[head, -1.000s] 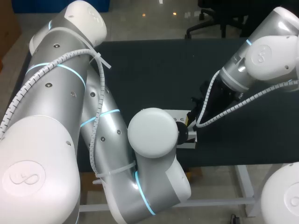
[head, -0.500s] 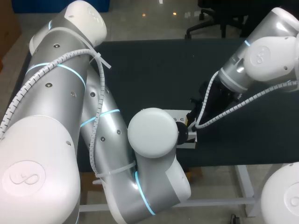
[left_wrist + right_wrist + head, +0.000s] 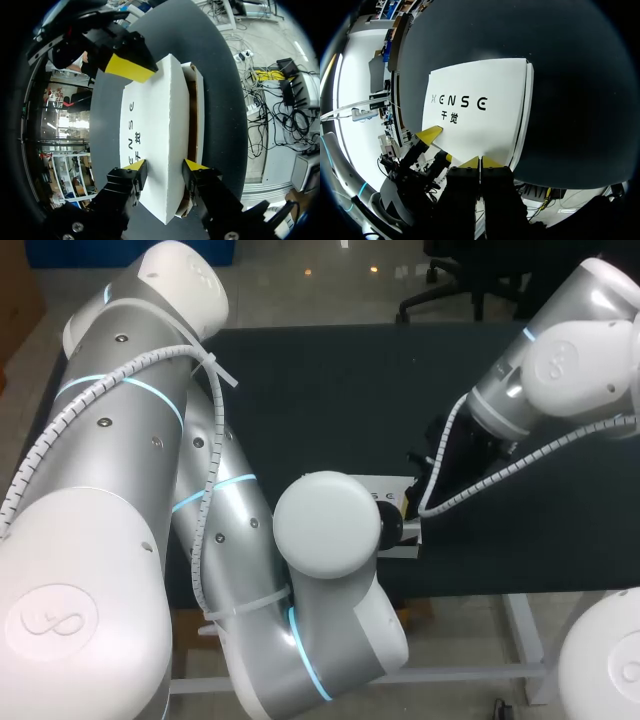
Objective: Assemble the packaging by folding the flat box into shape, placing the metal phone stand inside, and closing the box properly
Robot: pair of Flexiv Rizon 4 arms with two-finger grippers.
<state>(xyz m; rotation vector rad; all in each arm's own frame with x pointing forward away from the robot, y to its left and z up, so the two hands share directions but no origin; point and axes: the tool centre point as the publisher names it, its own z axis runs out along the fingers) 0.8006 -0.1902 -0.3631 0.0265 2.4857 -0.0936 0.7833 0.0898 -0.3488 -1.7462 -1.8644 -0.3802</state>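
Note:
A white box [image 3: 155, 125] with dark print lies on the dark table, its top face up. Along one long side a flap [image 3: 194, 110] stands slightly ajar and shows brown inside. My left gripper [image 3: 164, 168] holds the near end of the box, a yellow tip pressed against each side. My right gripper [image 3: 480, 161] is shut, and its joined tips rest on the box [image 3: 475, 115] at its other end. In the head view only a strip of the box [image 3: 395, 483] shows, beside my right gripper [image 3: 408, 502]. No phone stand is in view.
The dark table [image 3: 330, 390] stretches bare behind and to the right of the box. My bulky left arm [image 3: 325, 525] hangs over the table's front edge and hides the left gripper in the head view. The box lies close to that front edge.
My right gripper's fingers have closed together over the box end. The left gripper and the box have stayed where they were.

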